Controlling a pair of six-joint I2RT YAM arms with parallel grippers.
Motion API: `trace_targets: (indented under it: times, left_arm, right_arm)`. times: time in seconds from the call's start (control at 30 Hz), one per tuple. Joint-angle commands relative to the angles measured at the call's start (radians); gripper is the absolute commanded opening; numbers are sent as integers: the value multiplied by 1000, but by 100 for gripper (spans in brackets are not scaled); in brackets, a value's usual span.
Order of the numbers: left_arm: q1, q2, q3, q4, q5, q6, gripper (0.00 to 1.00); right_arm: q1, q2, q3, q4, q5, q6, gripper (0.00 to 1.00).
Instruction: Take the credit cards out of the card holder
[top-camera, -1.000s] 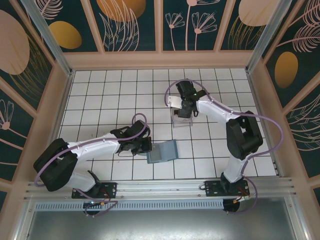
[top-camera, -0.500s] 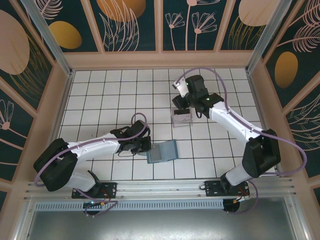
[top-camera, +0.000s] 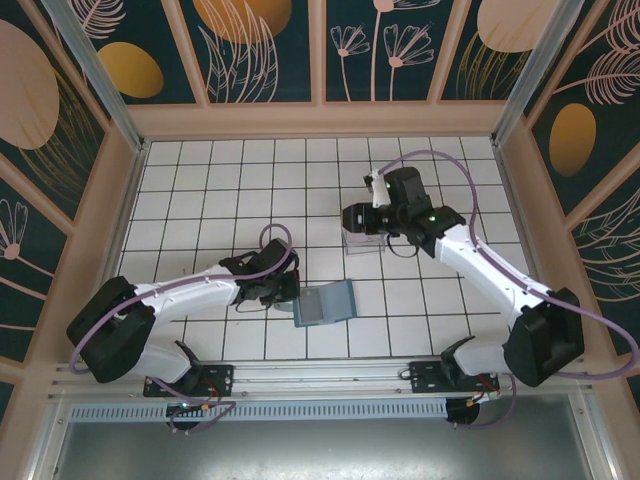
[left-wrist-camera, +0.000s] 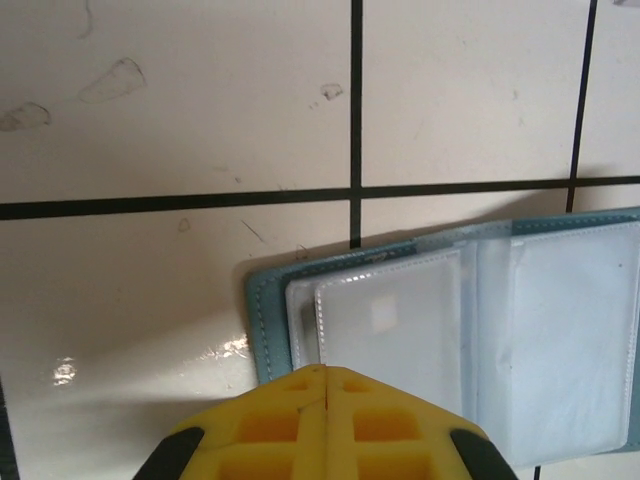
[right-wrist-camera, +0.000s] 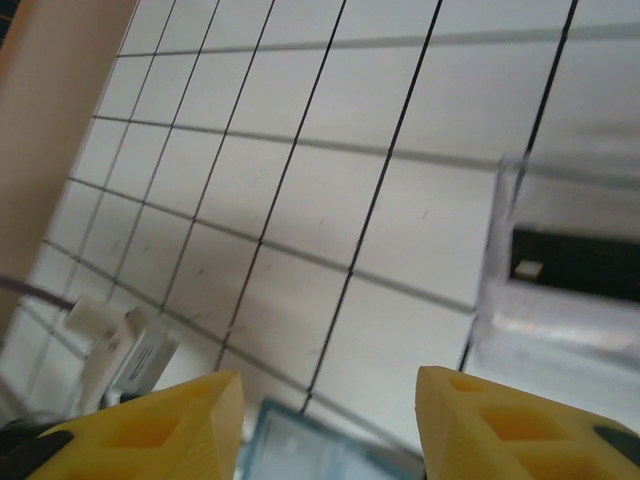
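Card holder (top-camera: 325, 303) lies open on the worktop (top-camera: 200, 180), lower centre of the overhead view. Left claw (left-wrist-camera: 325, 378), tips pressed together, sits on its left edge, apparently pinning it. Right claw (right-wrist-camera: 328, 388), fingers apart and empty, hovers near the clear tray (right-wrist-camera: 497, 215) holding 1 dark card (right-wrist-camera: 590, 262).

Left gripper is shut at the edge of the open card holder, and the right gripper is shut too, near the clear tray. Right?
No: the right gripper is open, its jaws apart with nothing between, as the right wrist view shows. The rest holds.
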Motion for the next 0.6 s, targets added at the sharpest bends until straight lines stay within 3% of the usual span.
trace_targets:
  times: [0.0, 0.2, 0.57]
  left_arm:
    - [21, -33, -1, -6, -30, 17, 0]
    - [57, -59, -19, -3, -32, 32, 0]
    - [114, -103, -62, -18, -34, 45, 0]
  right_arm:
    - [32, -55, -45, 0, -79, 165, 46]
    - [110, -85, -106, -26, -49, 249, 29]
    - [282, 27, -154, 49, -28, 367, 21]
